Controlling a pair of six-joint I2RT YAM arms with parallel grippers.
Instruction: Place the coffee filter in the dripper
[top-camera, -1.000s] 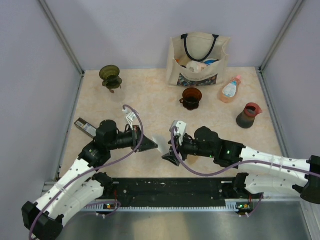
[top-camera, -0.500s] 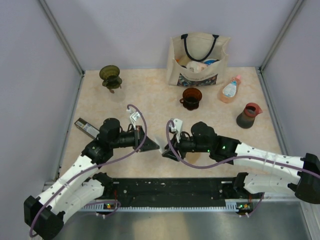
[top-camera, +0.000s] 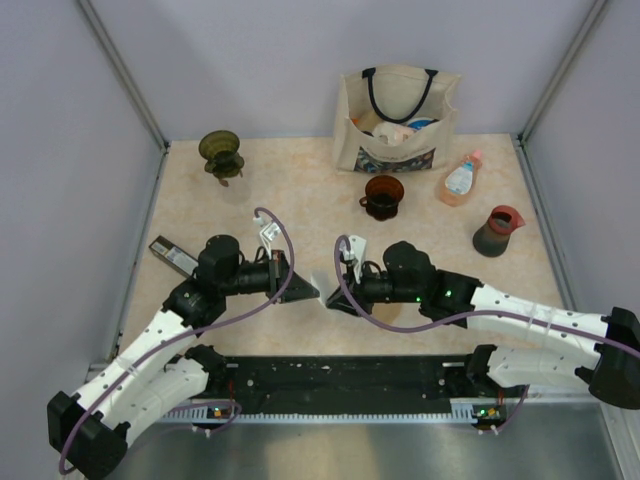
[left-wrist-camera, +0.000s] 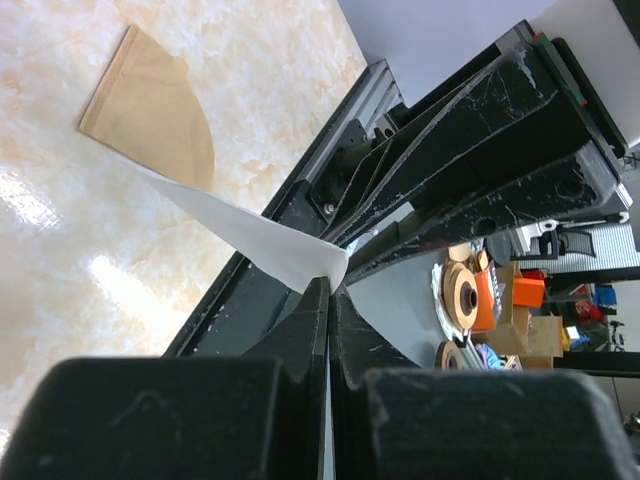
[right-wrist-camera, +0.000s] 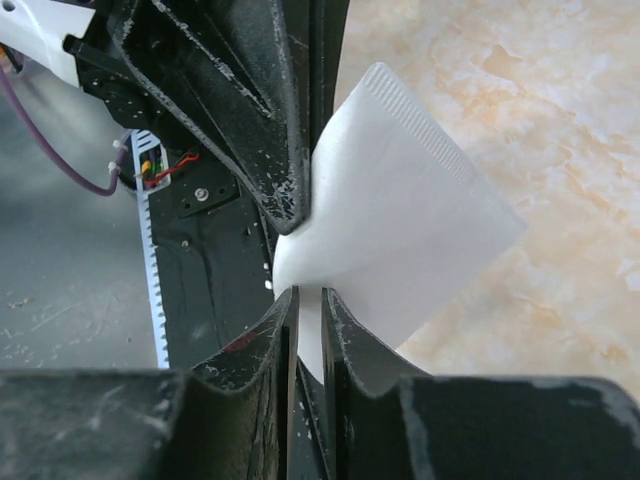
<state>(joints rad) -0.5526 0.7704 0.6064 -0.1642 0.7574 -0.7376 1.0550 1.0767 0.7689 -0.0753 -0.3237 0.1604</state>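
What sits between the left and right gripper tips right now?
Only the white paper coffee filter, pinched by the left gripper while the right gripper is still closing on it; both wrist views show it.

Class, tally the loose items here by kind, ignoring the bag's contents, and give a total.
Filters: 2 (white filter, brown filter)
Dripper: 1
Cup: 1
Bag: 1
Bottle: 1
Jug: 1
Black bar: 1
Total: 8

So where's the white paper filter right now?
The white filter is over the table, front middle in the top view, pinched by the left gripper, with the right gripper still closing on it.
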